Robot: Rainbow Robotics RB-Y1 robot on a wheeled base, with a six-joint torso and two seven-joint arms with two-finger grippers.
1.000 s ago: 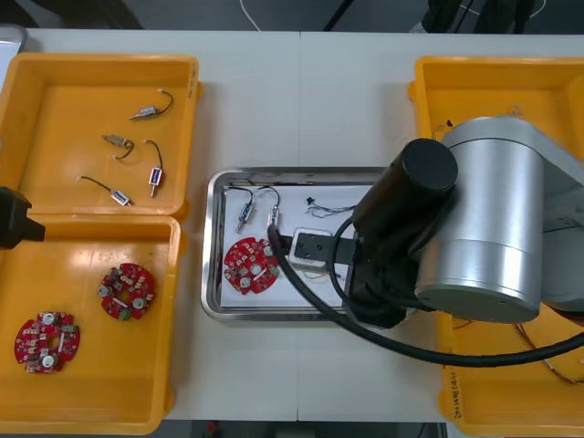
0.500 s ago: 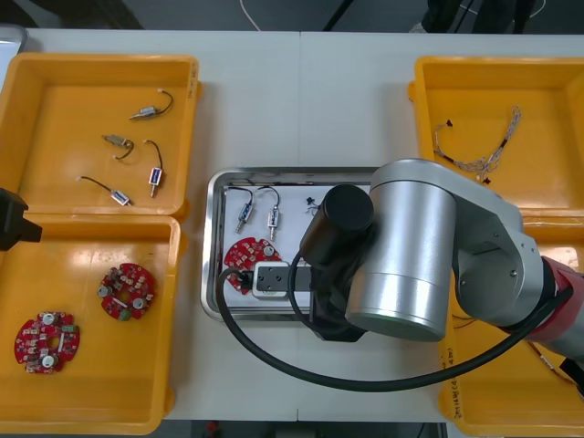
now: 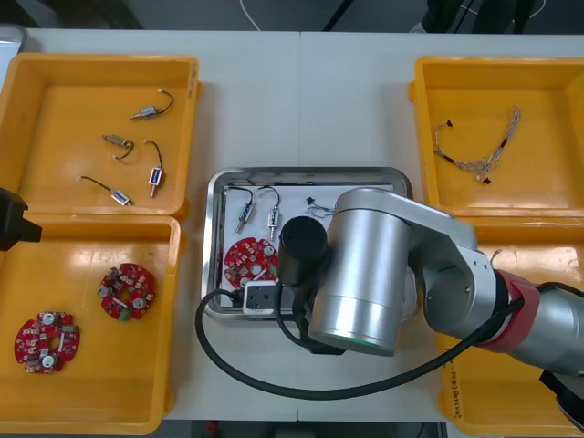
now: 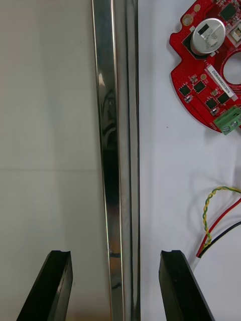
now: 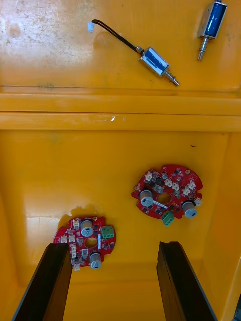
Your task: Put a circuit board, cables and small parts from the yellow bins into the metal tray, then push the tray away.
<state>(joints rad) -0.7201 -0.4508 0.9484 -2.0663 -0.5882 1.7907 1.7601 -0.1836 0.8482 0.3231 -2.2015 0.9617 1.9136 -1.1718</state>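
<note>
The metal tray [image 3: 306, 172] lies at the table's middle, white inside. In it are a red circuit board [image 3: 248, 259], two small metal parts [image 3: 245, 215] and thin cable ends [image 3: 321, 209]. My right arm [image 3: 365, 274] covers the tray's right half, its wrist over the near edge. In the right wrist view my right gripper [image 4: 114, 253] is open and straddles the tray's shiny rim [image 4: 108, 125]: one finger over the bare table [image 4: 45, 125], the other over the white floor. The board [image 4: 211, 65] and a red and yellow cable [image 4: 216, 215] lie just inside the rim.
My left gripper [image 5: 113, 246] hangs open over the near left yellow bin [image 3: 91, 401], above two circuit boards [image 5: 167, 193] [image 5: 86, 241]. The far left bin [image 3: 55, 73] holds several small metal parts [image 3: 137, 146]. A cable [image 3: 474, 146] lies in the far right bin [image 3: 547, 82].
My right arm has swung left and toward the tray's near edge, uncovering the far right bin and its cable. The left arm has stayed put.
</note>
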